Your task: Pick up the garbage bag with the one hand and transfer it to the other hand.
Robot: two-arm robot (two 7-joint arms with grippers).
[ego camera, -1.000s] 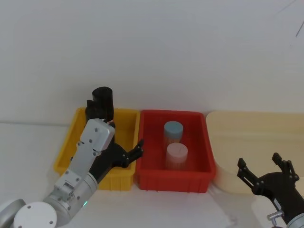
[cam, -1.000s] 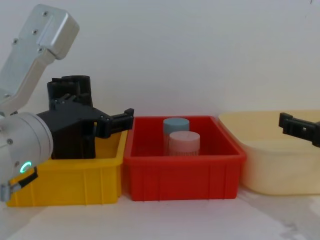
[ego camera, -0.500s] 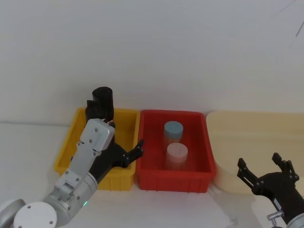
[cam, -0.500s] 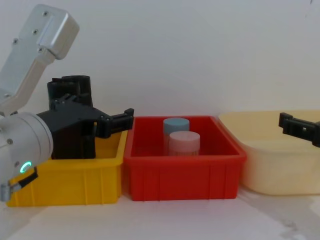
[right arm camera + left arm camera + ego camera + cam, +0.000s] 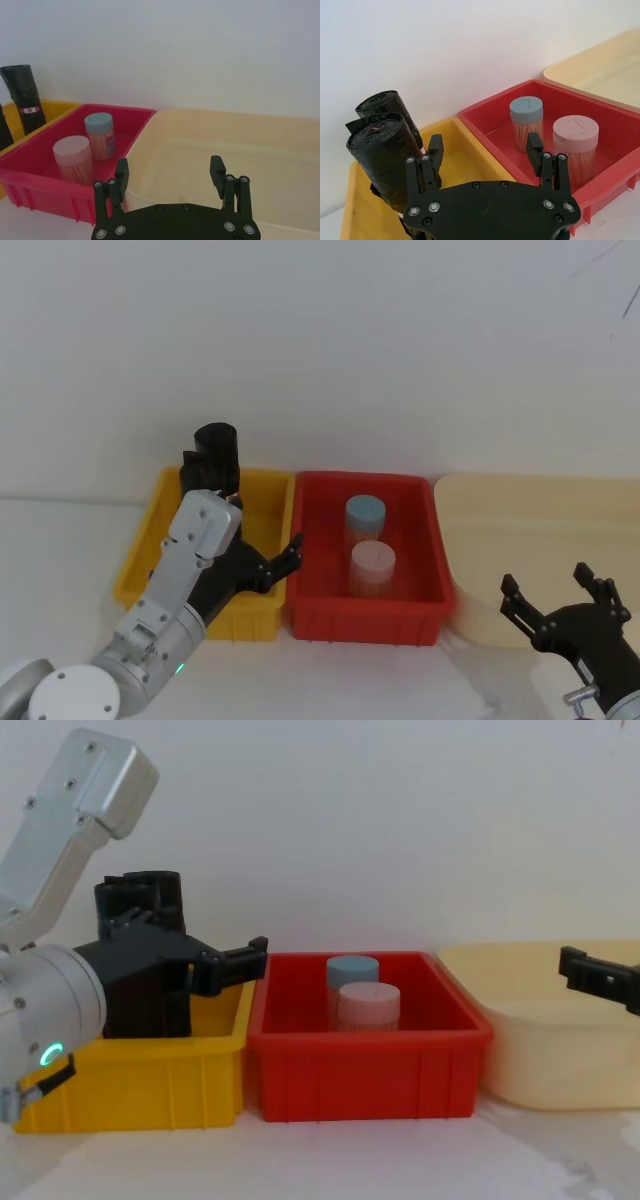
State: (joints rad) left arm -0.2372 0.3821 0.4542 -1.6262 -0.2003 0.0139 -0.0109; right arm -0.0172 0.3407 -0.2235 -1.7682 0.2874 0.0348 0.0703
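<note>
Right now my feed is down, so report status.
Left gripper open, beside garbage bag. Right gripper open, by cream bin. Bag standing in yellow bin, ungripped. Second roll alongside.

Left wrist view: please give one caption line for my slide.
Open left gripper at the yellow bin, beside two black garbage bag rolls; red bin holds two jars.

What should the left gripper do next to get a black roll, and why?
Probably slide sideways toward the nearer roll. The left gripper hangs open over the yellow bin, but the roll stands outside its fingers, beside one of them, not in the gap between them. The right gripper hangs open over the cream tub.
</note>
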